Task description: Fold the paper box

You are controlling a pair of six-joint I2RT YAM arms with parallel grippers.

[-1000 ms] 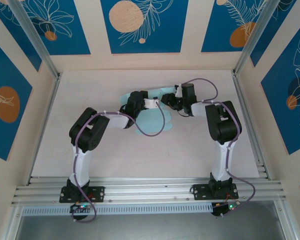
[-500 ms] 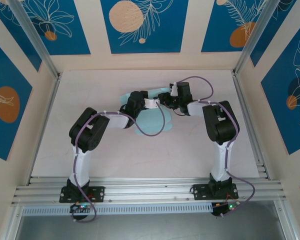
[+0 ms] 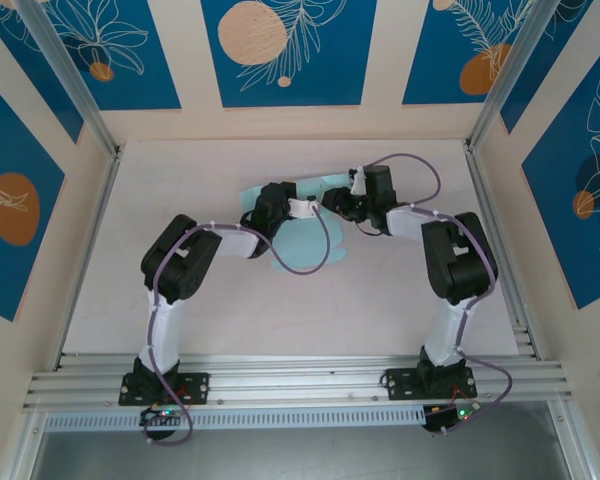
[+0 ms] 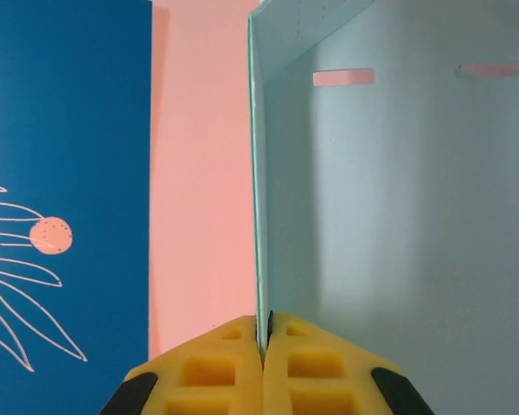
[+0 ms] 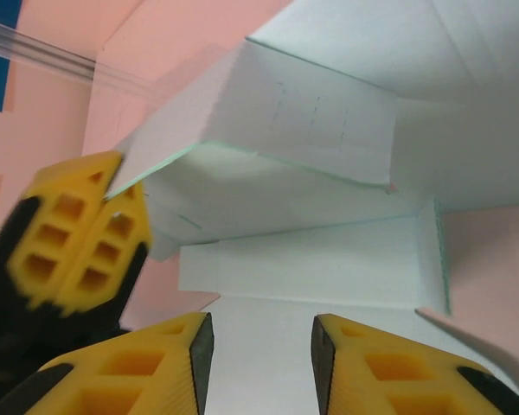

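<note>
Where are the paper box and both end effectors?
paper box (image 4: 398, 216), left wrist view, slotted upright panel
left end effector (image 4: 264, 346), left wrist view, between closed fingertips
right end effector (image 5: 258, 341), right wrist view, between fingertips

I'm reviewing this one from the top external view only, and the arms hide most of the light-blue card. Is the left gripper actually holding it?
Observer: Yes. In the left wrist view the left gripper is shut on the edge of a panel of the paper box.
Operator: And the right one?
Observer: The right gripper is open, jaws apart, facing folded flaps and gripping nothing.
Operator: Any slots cut in the card?
Observer: Two slots sit near the far end of the pinched panel.
</note>
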